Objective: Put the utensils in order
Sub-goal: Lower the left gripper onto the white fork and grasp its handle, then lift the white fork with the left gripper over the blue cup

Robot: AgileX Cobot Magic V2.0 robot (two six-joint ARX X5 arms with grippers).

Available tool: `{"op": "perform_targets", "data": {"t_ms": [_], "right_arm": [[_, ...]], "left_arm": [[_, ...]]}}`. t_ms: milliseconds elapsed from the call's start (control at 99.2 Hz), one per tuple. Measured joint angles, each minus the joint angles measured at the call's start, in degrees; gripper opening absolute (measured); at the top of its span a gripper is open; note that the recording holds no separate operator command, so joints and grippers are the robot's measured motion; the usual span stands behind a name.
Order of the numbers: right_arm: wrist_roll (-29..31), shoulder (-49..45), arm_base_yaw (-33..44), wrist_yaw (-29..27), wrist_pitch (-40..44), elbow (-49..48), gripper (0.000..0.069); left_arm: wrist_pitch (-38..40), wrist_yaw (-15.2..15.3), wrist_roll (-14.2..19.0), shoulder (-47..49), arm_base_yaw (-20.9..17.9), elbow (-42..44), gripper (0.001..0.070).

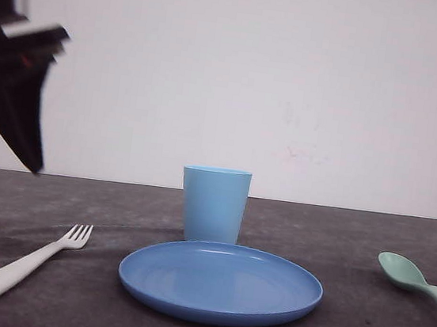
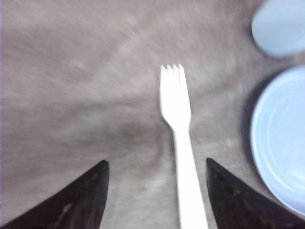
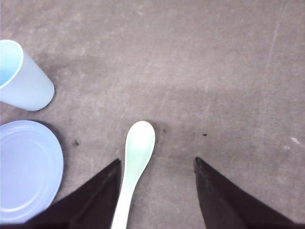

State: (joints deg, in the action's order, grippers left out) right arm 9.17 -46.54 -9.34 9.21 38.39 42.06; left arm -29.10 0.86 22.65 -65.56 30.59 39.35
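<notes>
Hovering above the table's left side, the left gripper (image 2: 155, 200) has its jaws spread, and the white fork (image 1: 24, 264) lies on the grey table (image 1: 358, 324) below, its handle running lengthwise between them, tines pointing away. That wrist picture is blurred. At centre sit the blue plate (image 1: 220, 282) and the cup (image 1: 213, 204) behind it. On the right, the green spoon (image 3: 135, 164), partly cut off in front, lies between the right gripper's (image 3: 157, 200) spread jaws, nearer one finger.

Soft, even light throughout; the left wrist view is motion-blurred.
</notes>
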Motion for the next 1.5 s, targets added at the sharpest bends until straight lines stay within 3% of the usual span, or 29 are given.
{"op": "perform_targets", "data": {"t_ms": [212, 353, 625, 897, 1139, 1240, 1321, 1502], "right_arm": [[0.0, -0.5, 0.0, 0.0, 0.0, 0.0, 0.0301], [0.0, -0.5, 0.0, 0.0, 0.0, 0.0, 0.0301], [0.0, -0.5, 0.0, 0.0, 0.0, 0.0, 0.0301], [0.0, -0.5, 0.0, 0.0, 0.0, 0.0, 0.0301], [0.0, -0.5, 0.0, 0.0, 0.0, 0.0, 0.0301], [0.0, -0.5, 0.0, 0.0, 0.0, 0.0, 0.0301], [-0.1, -0.5, 0.0, -0.1, 0.0, 0.0, 0.0301], [-0.4, -0.5, 0.0, -0.2, -0.9, 0.0, 0.0301]], "left_arm": [[4.1, 3.4, 2.3, -6.3, 4.6, 0.0, 0.0384], [6.1, 3.7, 3.2, -9.7, 6.6, 0.0, 0.0374], [9.1, 6.6, 4.9, -14.3, 8.9, 0.1, 0.0263], [9.4, 8.0, 5.3, -15.5, 9.1, 0.2, 0.0049], [8.9, 8.1, 5.2, -15.3, 9.1, 2.8, 0.0043], [9.2, 10.7, 5.2, -13.2, 9.4, 4.9, 0.0044], [13.9, 12.6, 4.2, -9.5, 10.0, 6.6, 0.0044], [32.2, 13.2, -0.7, -5.2, 11.7, 7.4, 0.0043]]}}
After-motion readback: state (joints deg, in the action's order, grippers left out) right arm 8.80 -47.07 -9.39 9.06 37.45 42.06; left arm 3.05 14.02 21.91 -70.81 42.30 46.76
